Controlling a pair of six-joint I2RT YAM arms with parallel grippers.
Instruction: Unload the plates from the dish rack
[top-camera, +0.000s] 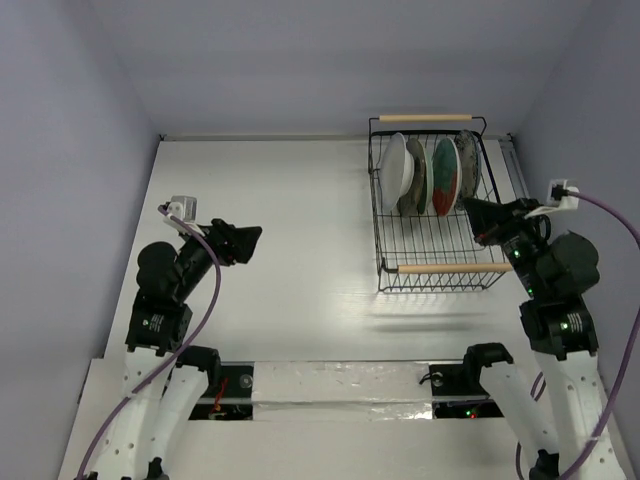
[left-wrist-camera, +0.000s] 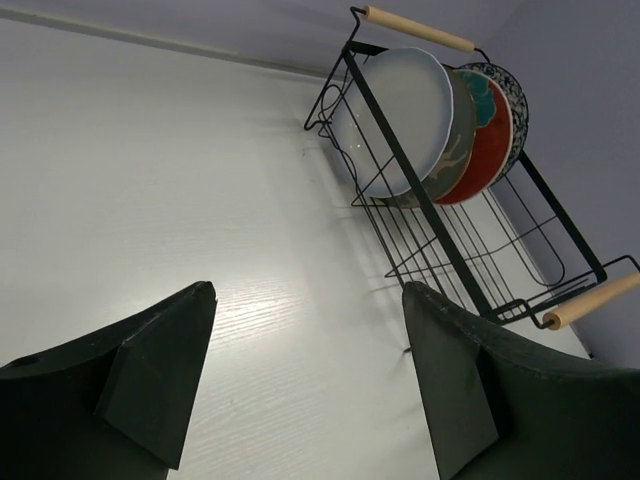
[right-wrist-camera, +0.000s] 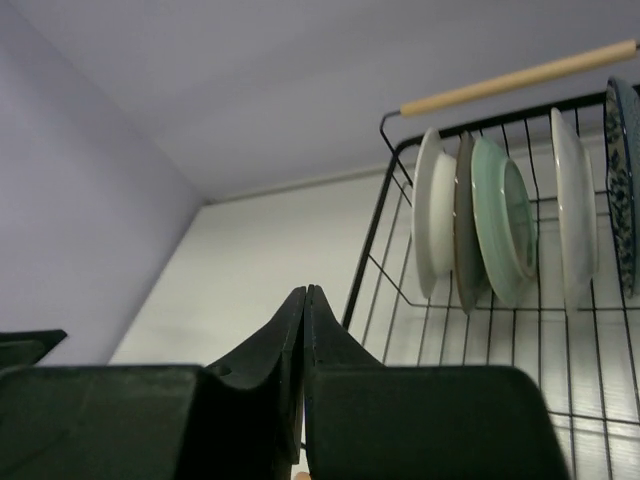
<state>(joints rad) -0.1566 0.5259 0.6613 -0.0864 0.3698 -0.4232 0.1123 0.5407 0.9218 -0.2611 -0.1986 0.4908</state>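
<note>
Shut on nothing, the black right gripper (right-wrist-camera: 305, 296) is held beside the black wire dish rack (top-camera: 440, 268), where round ceramic plates (top-camera: 430, 175) are stood upright; the left gripper (left-wrist-camera: 308, 296) is spread wide, empty.

a white table (top-camera: 300, 220) with a faint wood grain fills the middle of the scene, and its surface catches a soft glare. pale lavender walls close it in on three sides: a back wall (top-camera: 320, 60), a left wall (top-camera: 60, 200) and a right wall (top-camera: 600, 90). a wrinkled strip of shiny grey tape (top-camera: 340, 385) runs along the table's near edge.
</note>
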